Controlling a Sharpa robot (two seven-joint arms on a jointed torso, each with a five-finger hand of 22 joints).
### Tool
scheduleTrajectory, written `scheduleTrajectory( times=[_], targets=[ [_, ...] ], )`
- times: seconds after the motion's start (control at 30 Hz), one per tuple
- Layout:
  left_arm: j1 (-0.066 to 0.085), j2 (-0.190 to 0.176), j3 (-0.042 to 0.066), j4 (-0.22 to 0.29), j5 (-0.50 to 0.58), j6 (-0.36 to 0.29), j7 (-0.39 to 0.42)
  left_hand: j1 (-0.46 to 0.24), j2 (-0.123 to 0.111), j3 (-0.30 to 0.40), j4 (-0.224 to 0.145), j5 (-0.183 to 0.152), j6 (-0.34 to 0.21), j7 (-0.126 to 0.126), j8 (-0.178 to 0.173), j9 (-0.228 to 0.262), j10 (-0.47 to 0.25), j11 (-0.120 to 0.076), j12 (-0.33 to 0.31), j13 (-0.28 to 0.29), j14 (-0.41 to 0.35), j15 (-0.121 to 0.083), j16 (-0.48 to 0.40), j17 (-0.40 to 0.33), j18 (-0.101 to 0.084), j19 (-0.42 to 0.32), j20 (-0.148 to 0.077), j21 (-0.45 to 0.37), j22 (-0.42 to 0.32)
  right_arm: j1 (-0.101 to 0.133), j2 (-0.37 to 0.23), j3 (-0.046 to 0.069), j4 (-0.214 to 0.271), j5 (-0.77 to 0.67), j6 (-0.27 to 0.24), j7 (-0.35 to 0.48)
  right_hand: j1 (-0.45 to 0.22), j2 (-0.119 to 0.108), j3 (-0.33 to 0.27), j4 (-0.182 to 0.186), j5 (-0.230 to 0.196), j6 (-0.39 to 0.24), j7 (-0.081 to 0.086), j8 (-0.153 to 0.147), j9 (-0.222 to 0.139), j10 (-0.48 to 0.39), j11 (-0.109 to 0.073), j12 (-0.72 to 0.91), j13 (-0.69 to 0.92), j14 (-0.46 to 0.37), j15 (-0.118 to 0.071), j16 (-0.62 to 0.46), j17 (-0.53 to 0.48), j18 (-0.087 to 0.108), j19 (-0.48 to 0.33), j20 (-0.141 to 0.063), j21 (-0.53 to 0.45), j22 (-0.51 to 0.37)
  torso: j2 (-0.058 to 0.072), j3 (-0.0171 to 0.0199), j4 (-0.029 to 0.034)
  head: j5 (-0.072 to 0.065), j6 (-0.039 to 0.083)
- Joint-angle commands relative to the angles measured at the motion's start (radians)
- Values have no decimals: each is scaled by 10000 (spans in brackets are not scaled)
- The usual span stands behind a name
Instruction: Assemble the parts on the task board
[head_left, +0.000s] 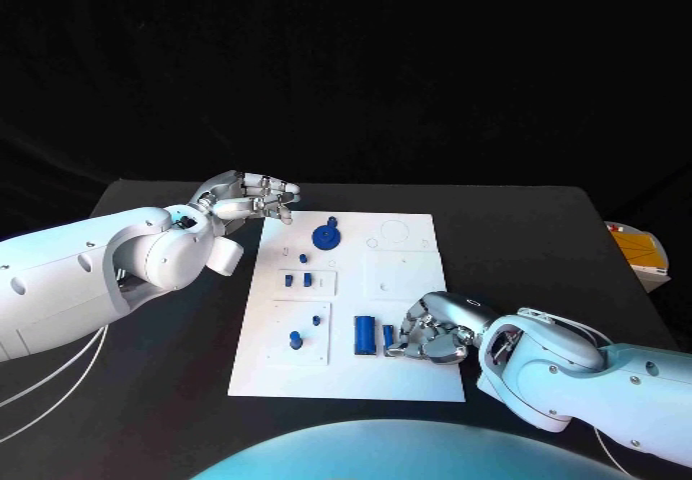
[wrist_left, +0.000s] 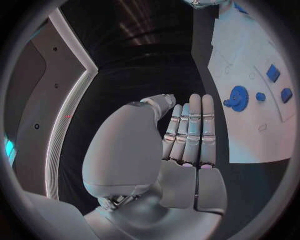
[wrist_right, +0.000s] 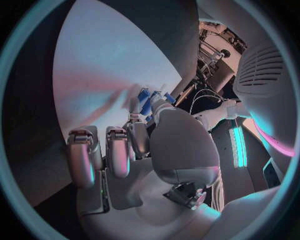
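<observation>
Parts (head_left: 366, 336) lie beside the right robot hand (head_left: 430, 335), grip unclear; left robot hand (head_left: 248, 197) empty, fingers straight.

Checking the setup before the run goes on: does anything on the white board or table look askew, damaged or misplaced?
Nothing stands out. The task board lies flat on the black table, and the blue gear and smaller blue parts sit on it. The right hand is at a blue part near the board's front; the left hand is beside its far corner.

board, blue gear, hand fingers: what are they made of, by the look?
Board: white, matte, flat with shallow outlined recesses; probably plastic, possibly painted.
Gear: uniform saturated blue, dull sheen, toothed rim; likely moulded or printed plastic.
Left hand fingers: silver, satin, segmented; metal or metallic-coated plastic, the look leaves it open.
</observation>
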Motion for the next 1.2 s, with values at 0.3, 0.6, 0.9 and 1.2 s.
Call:
scheduleTrajectory(
  times=[0.3, 0.6, 0.9, 1.2],
  targets=[
    [3, 8, 5, 30, 48, 156, 57, -41, 35, 60, -11, 51, -78, -2, 59, -11, -55, -5, 36, -11, 8, 35, -41, 13, 19, -57, -24, 58, 11, -26, 170, -2, -228, -344, 370, -281, 249, 74, -105, 6, -57, -60, -33, 48, -36, 121, -1, 29, 925, 901, -18, -6, 1940, -58, 1013, 1, 47, 2615, 9, 2, 3, -5, -16],
    [3, 8, 5, 27, 48, 166, 55, -62, 49, 93, -34, 47, -83, 0, 72, -12, -53, -4, 58, -14, 15, 36, -42, 21, 17, -70, -25, 86, 45, -31, 352, -1, -468, -468, 177, -506, 319, 222, -142, 38, -39, -36, -36, 67, -60, 142, -4, 87, 956, 906, -21, 1, 1959, -66, 1028, 0, 84, 2626, 9, 8, 2, -3, -14],
    [3, 2, 5, 28, 48, 166, 49, -62, 49, 93, -34, 47, -83, 0, 72, -12, -53, -4, 58, -14, 15, 36, -42, 21, 17, -70, -25, 86, 45, -32, 397, -1, -470, -337, 265, -471, 319, 240, -153, 37, -33, -34, -36, 69, -64, 143, -4, 86, 956, 905, -21, -1, 1955, -63, 1022, 0, 69, 2622, 2, -2, -2, -9, -15],
    [1, -7, 4, 20, 49, 149, 103, -88, 43, 96, -33, 42, -86, 2, 76, -13, -51, -2, 67, -15, 16, 39, -42, 25, 15, -77, -22, 93, 56, 0, 107, 4, -234, 425, -560, 368, 497, 246, -344, 20, 148, -303, 69, -57, -169, -106, 81, -568, 624, 824, 39, -162, 1587, 54, 813, 37, -473, 2464, -41, -13, -17, -40, 62]
  ],
)
